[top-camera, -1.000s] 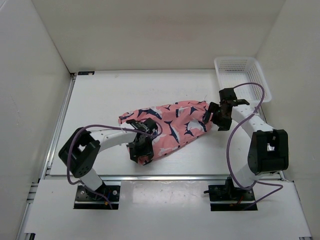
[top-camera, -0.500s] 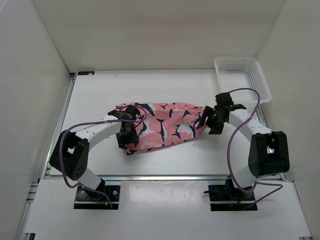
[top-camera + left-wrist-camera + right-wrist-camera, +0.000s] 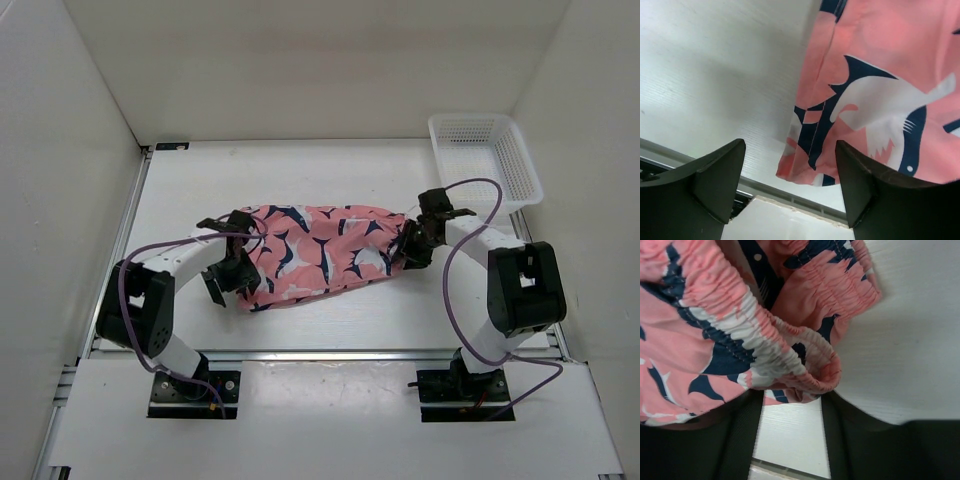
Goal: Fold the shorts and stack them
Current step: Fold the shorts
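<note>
Top external: shorts [image 3: 320, 250] now flatter, left gripper [image 3: 228, 280] beside them (jaws apart)

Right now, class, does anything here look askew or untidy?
The shorts lie slantwise and rumpled, their elastic waistband bunched up at the right end. Nothing else stands out.

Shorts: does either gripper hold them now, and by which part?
Left gripper: open beside the hem of the shorts, holding nothing. Right gripper: fingers at the waistband; a grip cannot be told.
</note>
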### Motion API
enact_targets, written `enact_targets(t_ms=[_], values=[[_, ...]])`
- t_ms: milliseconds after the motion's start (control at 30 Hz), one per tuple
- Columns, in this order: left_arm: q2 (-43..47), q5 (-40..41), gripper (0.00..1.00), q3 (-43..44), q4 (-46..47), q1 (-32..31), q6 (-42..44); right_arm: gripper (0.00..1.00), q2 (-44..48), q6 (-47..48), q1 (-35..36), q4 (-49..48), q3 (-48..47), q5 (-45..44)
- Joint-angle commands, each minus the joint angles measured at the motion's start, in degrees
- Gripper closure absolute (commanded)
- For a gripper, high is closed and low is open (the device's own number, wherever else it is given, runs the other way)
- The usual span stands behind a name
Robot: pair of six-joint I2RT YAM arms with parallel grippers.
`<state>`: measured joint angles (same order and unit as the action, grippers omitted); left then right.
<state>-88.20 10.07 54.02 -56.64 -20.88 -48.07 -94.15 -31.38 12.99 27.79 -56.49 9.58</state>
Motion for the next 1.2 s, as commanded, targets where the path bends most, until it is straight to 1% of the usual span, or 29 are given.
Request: enact_targets(t_ms=[0, 33, 67, 100, 167, 200, 333, 433, 533, 567, 667, 700, 767, 800, 833, 867, 933, 967, 1000, 1033, 1133, 1167], values=[[-0.6, -0.7, 0.23, -0.1, 2.7, 0.3, -0.9, 0.63, -0.5, -0.2, 0.0, -1.4, -2.2, -0.6], [-0.7, -0.7, 0.30, -0.1, 2.7, 0.3, -0.9, 0.71, -0.5, -0.2, 0.0, -1.4, -2.2, -0.6], [-1.3, -0.7, 0.46, 0.6, 2.7, 0.3, -0.3, 0.75, -0.5, -0.2, 0.0, -1.4, -2.2, -0.6], [-1.3, -1.2, 0.55, 0.6, 2.7, 0.3, -0.3, 0.87, -0.5, -0.2, 0.0, -1.4, -2.7, -0.6], [-1.3, -1.2, 0.77, 1.9, 2.7, 0.3, 0.3, 0.95, -0.5, -0.2, 0.0, -0.8, -2.7, -0.6], [-1.3, -1.7, 0.90, 1.9, 2.7, 0.3, 0.3, 1.00, -0.5, -0.2, 0.0, -0.8, -3.4, -0.6], [-0.7, -2.2, 0.90, 3.1, 2.7, 1.5, 0.8, 1.00, 1.6, -0.2, 0.5, 0.5, -4.6, -1.1], [0.9, -1.2, 0.90, 4.4, 1.3, 2.0, 0.8, 1.00, 3.4, 0.4, 1.6, 1.8, -6.9, -2.5], [2.5, -1.2, 0.90, 6.6, -0.7, 3.1, 1.3, 1.00, 4.1, 0.4, 1.6, 3.3, -9.4, -3.0], [3.8, -1.2, 0.90, 8.5, -1.2, 3.9, 2.1, 1.00, 4.1, 1.0, 1.6, 3.8, -10.4, -3.5], [4.7, -1.7, 0.90, 13.3, -3.9, 5.2, 3.9, 1.00, 2.7, 1.7, 1.6, 5.4, -17.1, -4.7], [4.7, -1.7, 0.90, 18.0, -4.9, 6.3, 4.6, 1.00, 1.1, 2.4, 1.6, 6.9, -22.3, -5.8], [4.7, -1.7, 0.90, 23.4, -7.9, 7.3, 5.4, 1.00, -0.7, 3.0, 1.6, 8.5, -28.3, -7.0], [4.7, -1.7, 0.90, 28.7, -8.6, 8.1, 6.1, 1.00, -2.5, 3.0, 1.6, 9.0, -31.1, -7.0], [4.7, -1.7, 0.90, 31.2, -9.2, 8.1, 6.7, 1.00, -3.3, 3.0, 1.1, 9.6, -33.9, -7.0], [4.1, -2.2, 0.90, 33.4, -9.7, 8.9, 6.7, 1.00, -4.2, 2.3, 0.5, 9.7, -38.7, -6.5], [3.6, -2.8, 0.90, 37.5, -10.3, 8.9, 7.3, 1.00, -6.6, 2.3, 0.5, 11.0, -42.6, -5.9], [3.6, -3.4, 0.90, 37.6, -10.3, 8.9, 7.9, 1.00, -7.1, 2.3, 0.5, 11.6, -44.7, -5.9], [3.6, -4.3, 0.90, 37.6, -10.3, 8.9, 7.9, 1.00, -7.1, 2.3, 0.5, 11.6, -44.8, -5.9], [3.6, -4.9, 0.90, 35.4, -9.8, 8.9, 7.9, 1.00, -7.1, 2.3, 0.5, 12.1, -44.1, -6.7], [4.9, -6.9, 0.90, 29.1, -7.1, 8.3, 7.9, 1.00, -6.3, 2.8, 0.5, 11.3, -37.5, -8.1], [5.4, -7.8, 0.90, 24.3, -5.1, 8.3, 7.3, 1.00, -5.6, 2.8, -0.1, 10.1, -33.0, -8.7]])
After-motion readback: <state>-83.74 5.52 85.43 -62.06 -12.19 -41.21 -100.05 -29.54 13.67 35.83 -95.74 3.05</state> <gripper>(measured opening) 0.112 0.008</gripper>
